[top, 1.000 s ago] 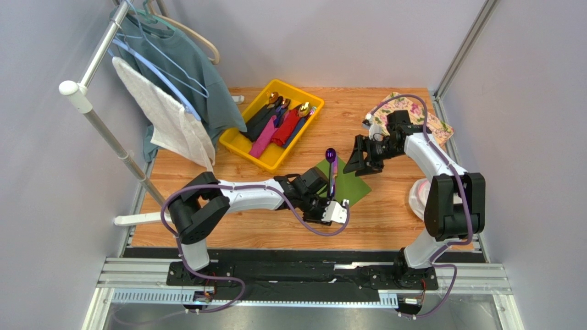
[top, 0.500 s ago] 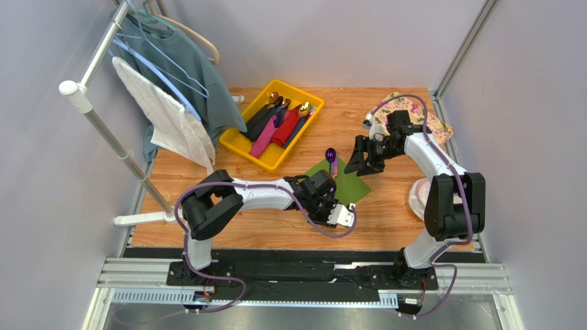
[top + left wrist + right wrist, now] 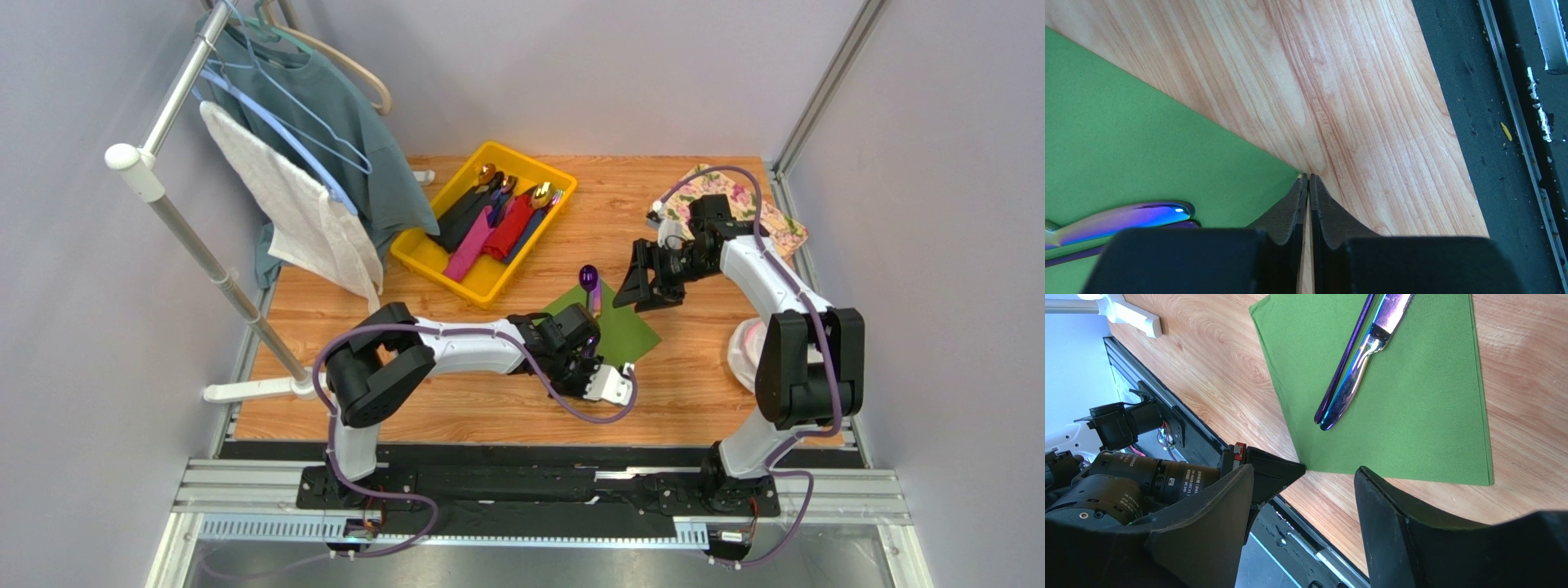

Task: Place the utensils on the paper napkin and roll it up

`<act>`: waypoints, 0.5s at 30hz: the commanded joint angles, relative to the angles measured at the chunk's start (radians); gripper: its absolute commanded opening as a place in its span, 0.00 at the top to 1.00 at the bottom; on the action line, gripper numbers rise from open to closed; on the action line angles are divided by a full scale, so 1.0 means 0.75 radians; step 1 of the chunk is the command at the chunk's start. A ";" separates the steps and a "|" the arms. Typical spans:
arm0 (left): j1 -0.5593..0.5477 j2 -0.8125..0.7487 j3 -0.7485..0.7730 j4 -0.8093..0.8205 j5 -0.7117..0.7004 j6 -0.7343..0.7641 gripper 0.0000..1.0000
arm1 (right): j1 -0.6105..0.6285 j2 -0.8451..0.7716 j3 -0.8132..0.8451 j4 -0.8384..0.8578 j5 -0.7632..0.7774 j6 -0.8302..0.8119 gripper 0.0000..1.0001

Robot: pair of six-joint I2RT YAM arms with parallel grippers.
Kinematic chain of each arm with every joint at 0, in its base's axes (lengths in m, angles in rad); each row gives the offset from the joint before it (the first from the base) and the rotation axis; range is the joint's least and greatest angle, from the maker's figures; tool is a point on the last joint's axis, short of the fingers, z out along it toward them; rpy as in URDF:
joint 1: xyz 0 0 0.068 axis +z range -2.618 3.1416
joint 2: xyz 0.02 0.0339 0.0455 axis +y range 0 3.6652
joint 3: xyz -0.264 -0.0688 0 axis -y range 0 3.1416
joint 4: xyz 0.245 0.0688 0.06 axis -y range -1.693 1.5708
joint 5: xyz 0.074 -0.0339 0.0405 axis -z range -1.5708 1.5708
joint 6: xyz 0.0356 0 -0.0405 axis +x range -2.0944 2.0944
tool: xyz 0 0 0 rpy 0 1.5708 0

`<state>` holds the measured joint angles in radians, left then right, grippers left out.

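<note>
Where the near corner of the paper napkin (image 3: 1413,404) meets the bare wood of the table (image 3: 687,380), the left gripper (image 3: 1309,179) sits low with its jaws pressed together, only a hairline slit between them. The tips rest right at that corner, but I cannot tell whether any paper is caught between them. The green sheet lies flat near the middle of the table, turned so that its corners point toward and away from the arms. Two utensils (image 3: 1118,219) lie on it side by side and touching: a knife (image 3: 1361,361) with an iridescent sheen and a slim purple spoon (image 3: 589,275), whose rounded head shows at the napkin's far corner in the top view. The right gripper (image 3: 638,288) hangs above the napkin's far right edge with its jaws spread wide and nothing between them. More cutlery rolled up in pink, red and dark napkins lies in a yellow tray (image 3: 436,272) farther back on the left, well apart from the napkin. A floral mat (image 3: 773,223) lies at the far right corner of the table.
</note>
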<state>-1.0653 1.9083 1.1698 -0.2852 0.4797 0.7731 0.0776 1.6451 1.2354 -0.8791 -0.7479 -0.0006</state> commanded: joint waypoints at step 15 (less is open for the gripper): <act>-0.001 -0.135 0.046 -0.017 0.084 -0.159 1.00 | 0.001 -0.050 0.005 0.033 -0.028 0.038 0.37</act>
<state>-1.0649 1.8874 1.1717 -0.2920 0.4835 0.7063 0.0772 1.6451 1.2354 -0.8783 -0.7502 0.0055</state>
